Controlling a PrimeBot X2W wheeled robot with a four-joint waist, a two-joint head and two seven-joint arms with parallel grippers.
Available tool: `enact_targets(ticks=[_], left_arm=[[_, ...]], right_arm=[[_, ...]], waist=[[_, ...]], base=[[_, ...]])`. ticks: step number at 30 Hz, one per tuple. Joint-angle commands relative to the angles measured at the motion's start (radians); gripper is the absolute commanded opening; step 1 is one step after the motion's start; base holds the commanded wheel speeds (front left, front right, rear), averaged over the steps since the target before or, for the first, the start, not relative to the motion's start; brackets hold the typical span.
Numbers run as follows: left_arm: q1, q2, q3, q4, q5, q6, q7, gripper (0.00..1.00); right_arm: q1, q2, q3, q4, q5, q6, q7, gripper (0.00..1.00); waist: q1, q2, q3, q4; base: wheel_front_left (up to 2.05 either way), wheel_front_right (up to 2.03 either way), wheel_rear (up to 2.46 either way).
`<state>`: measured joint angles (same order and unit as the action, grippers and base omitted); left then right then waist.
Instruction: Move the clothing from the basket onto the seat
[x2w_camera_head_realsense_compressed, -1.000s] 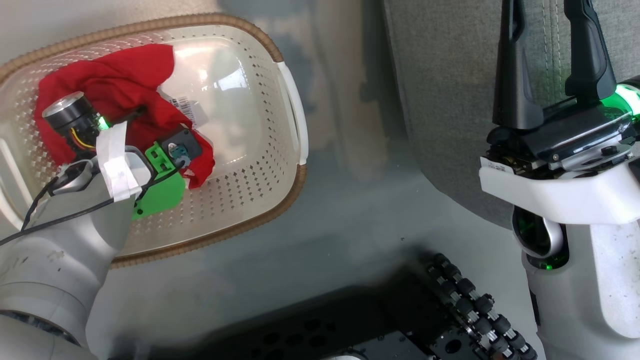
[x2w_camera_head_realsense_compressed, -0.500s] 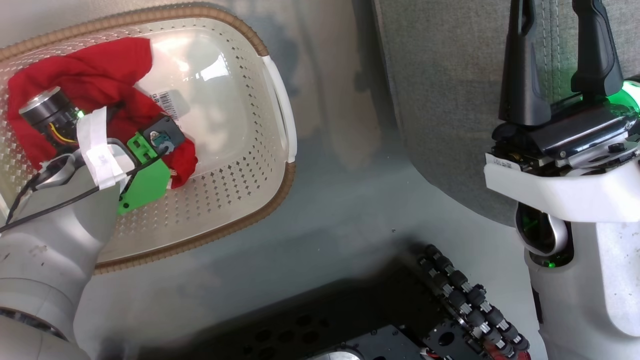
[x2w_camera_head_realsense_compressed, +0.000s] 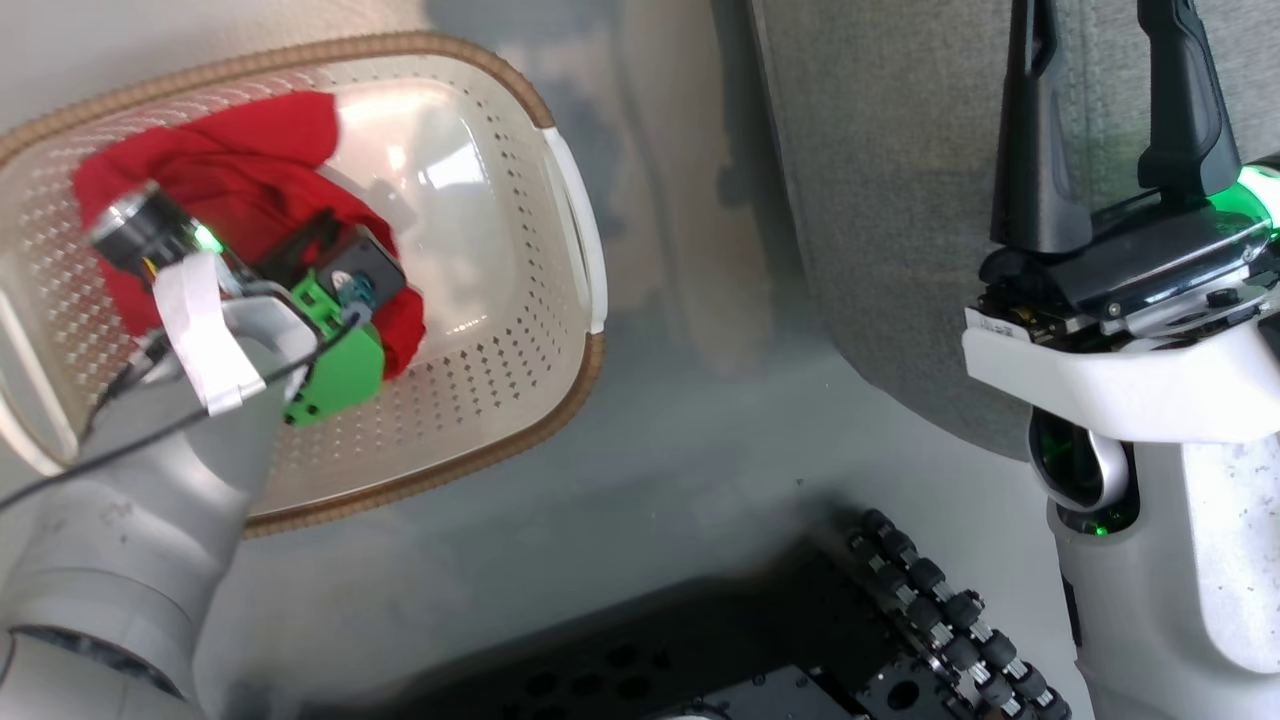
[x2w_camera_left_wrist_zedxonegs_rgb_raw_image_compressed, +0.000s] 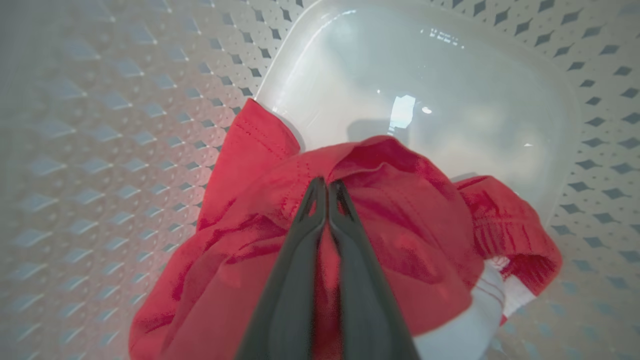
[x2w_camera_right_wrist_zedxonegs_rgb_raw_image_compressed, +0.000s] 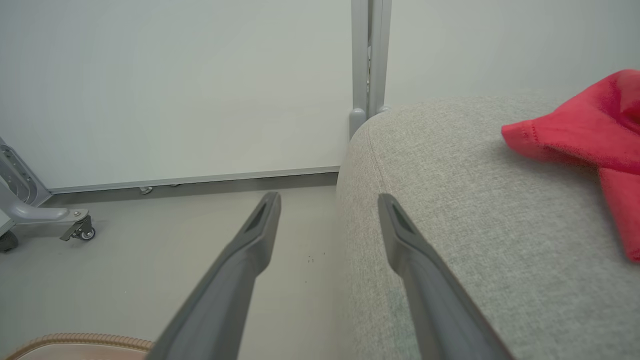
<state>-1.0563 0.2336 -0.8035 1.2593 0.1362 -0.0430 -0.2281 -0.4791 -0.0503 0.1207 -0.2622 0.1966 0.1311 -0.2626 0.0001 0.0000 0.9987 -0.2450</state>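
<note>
Red clothing (x2w_camera_left_wrist_zedxonegs_rgb_raw_image_compressed: 400, 225) in L claw (x2w_camera_left_wrist_zedxonegs_rgb_raw_image_compressed: 327, 182), tighter bundle vs earlier

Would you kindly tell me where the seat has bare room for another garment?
Bare grey seat runs from its rounded edge beside the right pincer to the red garment lying on it; crowded only there.

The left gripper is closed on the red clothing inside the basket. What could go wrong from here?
The left gripper pinches only a fold of the clothing at its tips, so the fabric may slip out when lifted. The loose part with white trim lies near the basket wall and could drag on it or tip it. The right gripper, open at the edge of the seat, might block the way.
</note>
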Motion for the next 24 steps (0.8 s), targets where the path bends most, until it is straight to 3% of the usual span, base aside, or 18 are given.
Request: enact_targets(ticks=[1, 5, 11, 16, 24], left_arm=[[0.031, -0.008, 0.016, -0.016, -0.024, 0.014, -0.017, 0.0], [0.095, -0.023, 0.048, -0.11, -0.078, 0.026, -0.038, 0.0], [0.268, 0.023, 0.101, -0.439, -0.167, 0.054, -0.037, 0.0], [0.43, 0.03, 0.169, -0.666, -0.248, 0.066, -0.037, 0.0], [0.622, 0.001, 0.267, -0.838, -0.288, 0.079, -0.038, 0.0]], right_arm=[[0.013, -0.001, -0.001, 0.007, -0.01, -0.001, -0.003, 1.0], [0.032, -0.001, 0.001, 0.021, -0.023, -0.001, -0.003, 1.0], [0.071, -0.001, -0.002, 0.043, -0.049, -0.001, -0.003, 1.0], [0.132, -0.001, 0.003, 0.075, -0.07, -0.001, -0.003, 1.0], [0.228, -0.001, 0.018, 0.128, -0.077, -0.001, -0.003, 1.0]], waist=[[-0.0001, 0.0, -0.06, 0.027], [-0.0001, 0.0, -0.139, 0.05], [-0.0001, 0.0, -0.273, 0.083], [-0.0001, 0.0, -0.403, 0.118], [-0.0001, 0.0, -0.592, 0.16]], base=[[0.0, 0.0, 0.0], [0.0, 0.0, 0.0], [0.0, 0.0, 0.0], [0.0, 0.0, 0.0], [0.0, 0.0, 0.0]])
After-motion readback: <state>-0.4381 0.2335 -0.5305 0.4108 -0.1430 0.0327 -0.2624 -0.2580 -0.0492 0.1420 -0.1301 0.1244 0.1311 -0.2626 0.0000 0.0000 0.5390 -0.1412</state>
